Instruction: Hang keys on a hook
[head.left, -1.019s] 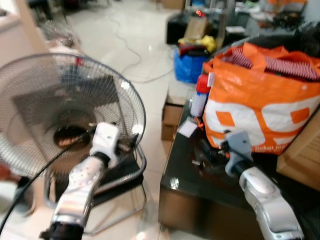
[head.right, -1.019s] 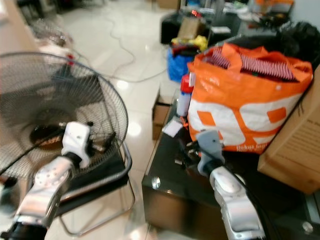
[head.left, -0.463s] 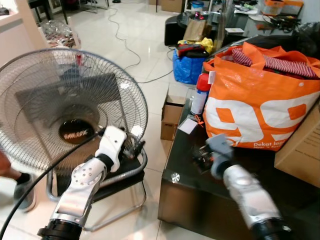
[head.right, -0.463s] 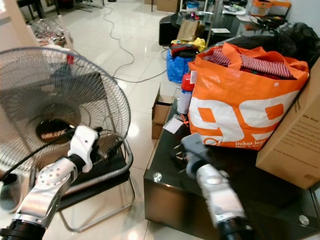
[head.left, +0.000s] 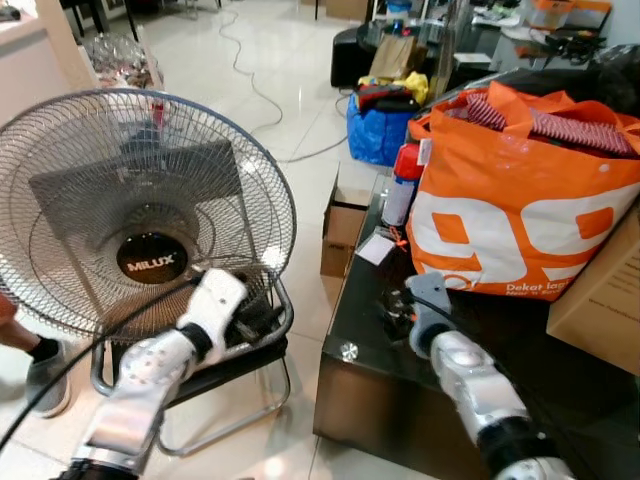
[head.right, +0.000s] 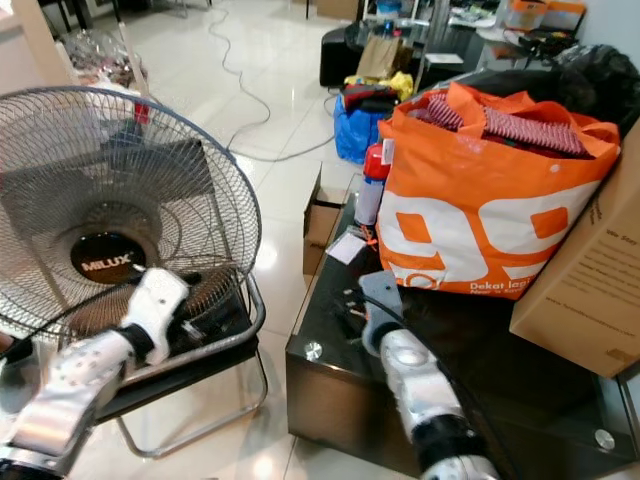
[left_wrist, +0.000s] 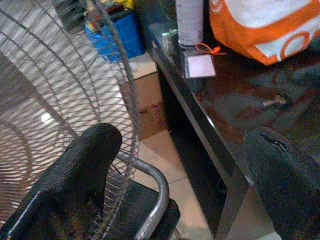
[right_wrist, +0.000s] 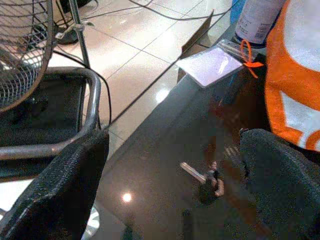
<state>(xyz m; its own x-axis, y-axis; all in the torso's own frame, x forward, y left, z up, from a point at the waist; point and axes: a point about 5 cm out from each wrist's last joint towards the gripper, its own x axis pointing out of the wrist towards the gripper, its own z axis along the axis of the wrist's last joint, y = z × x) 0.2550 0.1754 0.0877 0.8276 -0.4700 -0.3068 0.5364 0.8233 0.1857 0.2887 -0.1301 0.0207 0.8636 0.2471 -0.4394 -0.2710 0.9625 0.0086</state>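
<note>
Silver right arm is reaching over the glossy black worktop (right_wrist: 165, 145), its end effector (right_wrist: 170, 195) spread wide above the small metal keys (right_wrist: 205, 181); the left end effector (left_wrist: 185, 175), also wide, is hovering beside the wire-grille fan (head.left: 140, 215).

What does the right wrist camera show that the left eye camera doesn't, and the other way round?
Right wrist view: the keys up close, lying on the black table between two open black fingers. Left eye view: the left hand by the fan and the right hand over the table. Both: the fan, the cardboard box, the orange bag and the white card.
</note>
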